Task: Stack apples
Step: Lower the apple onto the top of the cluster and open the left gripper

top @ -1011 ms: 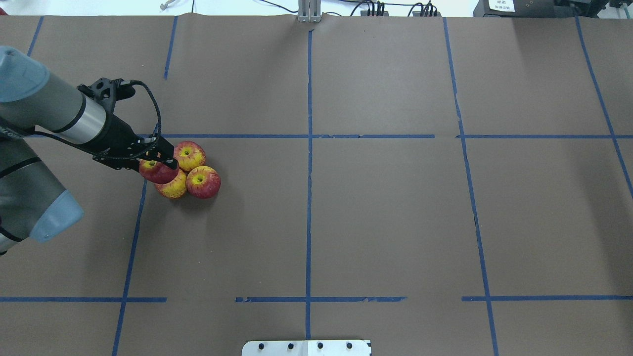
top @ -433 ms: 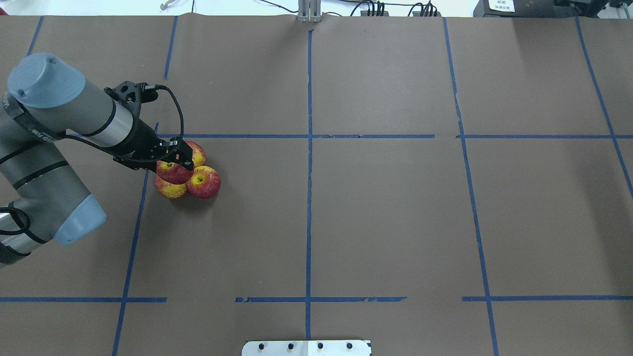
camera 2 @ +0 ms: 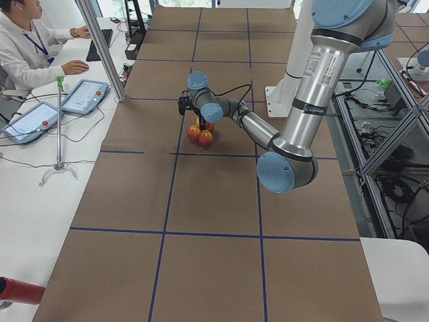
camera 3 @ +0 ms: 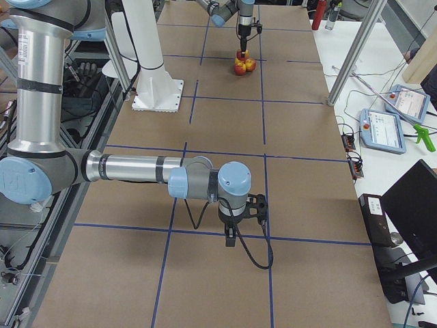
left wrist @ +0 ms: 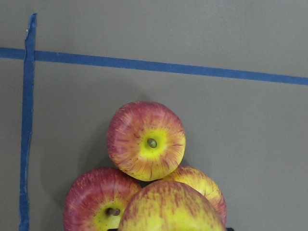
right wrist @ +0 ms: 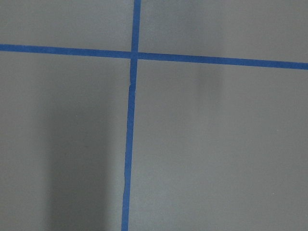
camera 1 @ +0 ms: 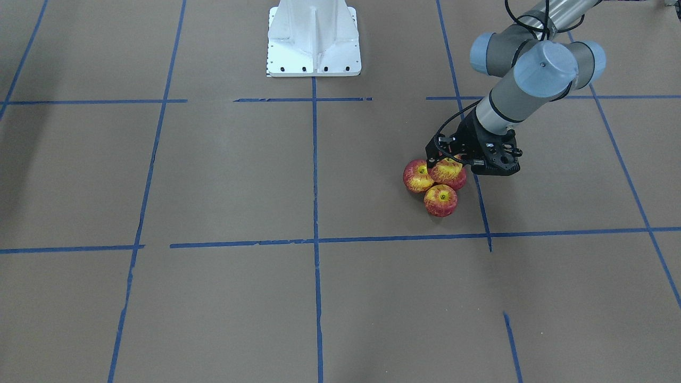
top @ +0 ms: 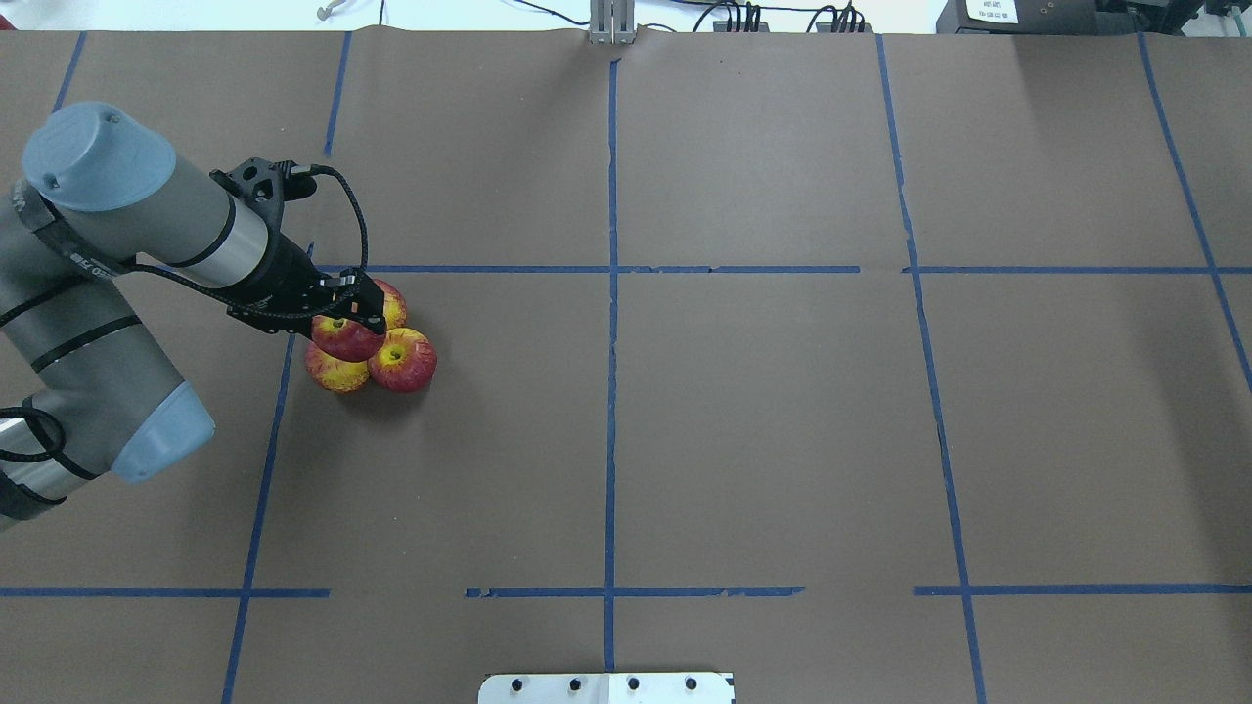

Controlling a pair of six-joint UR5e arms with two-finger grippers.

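Three red-and-yellow apples sit bunched together on the brown paper: one [top: 403, 360], one [top: 335, 374] and one [top: 393, 305] partly hidden under the gripper. My left gripper [top: 348, 326] is shut on the fourth apple [top: 344, 338] and holds it over the middle of the bunch; I cannot tell whether it touches them. In the left wrist view the held apple [left wrist: 171, 209] fills the bottom edge above the three others [left wrist: 147, 140]. My right gripper [camera 3: 231, 239] shows only in the exterior right view, so I cannot tell whether it is open or shut.
The table is covered in brown paper with a grid of blue tape lines [top: 611, 293]. The robot's white base plate [camera 1: 314, 37] stands at the near middle edge. An operator [camera 2: 27, 47] and tablets [camera 2: 80, 97] are beyond the far edge.
My left gripper has carried the held apple to the right, from the bunch's left edge to over its middle. It has hardly moved in the last half second.
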